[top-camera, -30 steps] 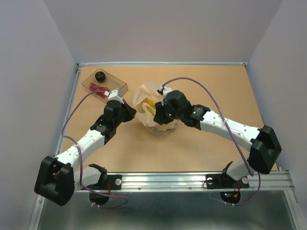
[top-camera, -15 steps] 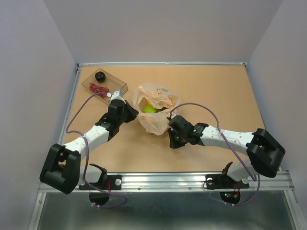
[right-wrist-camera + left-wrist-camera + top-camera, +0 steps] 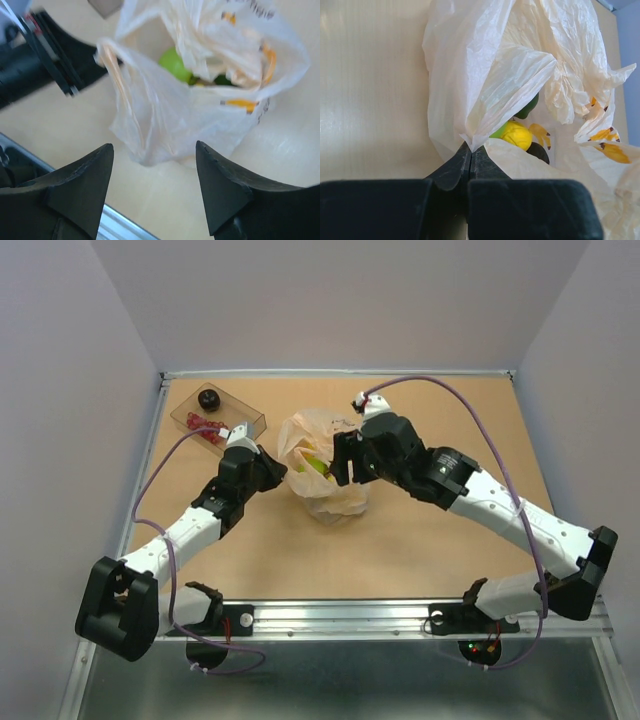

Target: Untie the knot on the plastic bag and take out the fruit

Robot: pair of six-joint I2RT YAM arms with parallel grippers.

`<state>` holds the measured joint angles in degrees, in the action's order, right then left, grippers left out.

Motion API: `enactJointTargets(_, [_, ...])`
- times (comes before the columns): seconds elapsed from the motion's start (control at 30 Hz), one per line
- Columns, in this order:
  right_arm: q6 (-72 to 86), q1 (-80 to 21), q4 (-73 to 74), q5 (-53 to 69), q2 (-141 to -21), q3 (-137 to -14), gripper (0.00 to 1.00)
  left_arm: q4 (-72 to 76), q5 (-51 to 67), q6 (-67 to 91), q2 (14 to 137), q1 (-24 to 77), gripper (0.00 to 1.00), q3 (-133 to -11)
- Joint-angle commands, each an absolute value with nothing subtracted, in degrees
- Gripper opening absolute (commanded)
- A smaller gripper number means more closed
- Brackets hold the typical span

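At frame centre | plastic bag (image 3: pixel 325 465) limp, slippery | your left gripper (image 3: pixel 470 149) pinches its rim; right gripper (image 3: pixel 154 147) spread | grab fruit (image 3: pixel 175 64) itself

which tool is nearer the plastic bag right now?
Left. The left tool is shut on an edge of the plastic bag; the right tool hovers open above it, apparently not touching.
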<state>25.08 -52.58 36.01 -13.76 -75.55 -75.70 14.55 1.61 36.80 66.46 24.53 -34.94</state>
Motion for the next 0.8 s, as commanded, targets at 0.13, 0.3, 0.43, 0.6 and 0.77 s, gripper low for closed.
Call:
enactJointTargets(0.13, [20.0, -52.8, 38.4, -22.6, -91.0, -97.4, 0.75, 15.6, 2.5, 33.8, 63.5, 24.4, 0.06, -35.5])
enactJointTargets(0.3, [19.0, -52.9, 34.7, -12.5, -98.5, -99.2, 0.77, 15.6, 2.5, 33.9, 63.4, 24.4, 0.06, -35.6])
enactJointTargets(0.43, [20.1, -53.0, 32.6, -7.7, -97.7, -90.5, 0.47, 15.6, 1.7, 34.8, 64.3, 24.4, 0.06, -36.3])
enactJointTargets(0.6, [24.8, -53.3, 28.7, -6.1, -89.5, -70.3, 0.10, 15.7, -1.4, 37.9, 65.4, 24.4, 0.06, -36.3])
enactJointTargets(0.77, [30.6, -53.4, 21.8, -4.2, -82.7, -51.5, 0.01, 17.6, -1.8, 42.0, 67.1, 24.4, 0.06, -35.9])
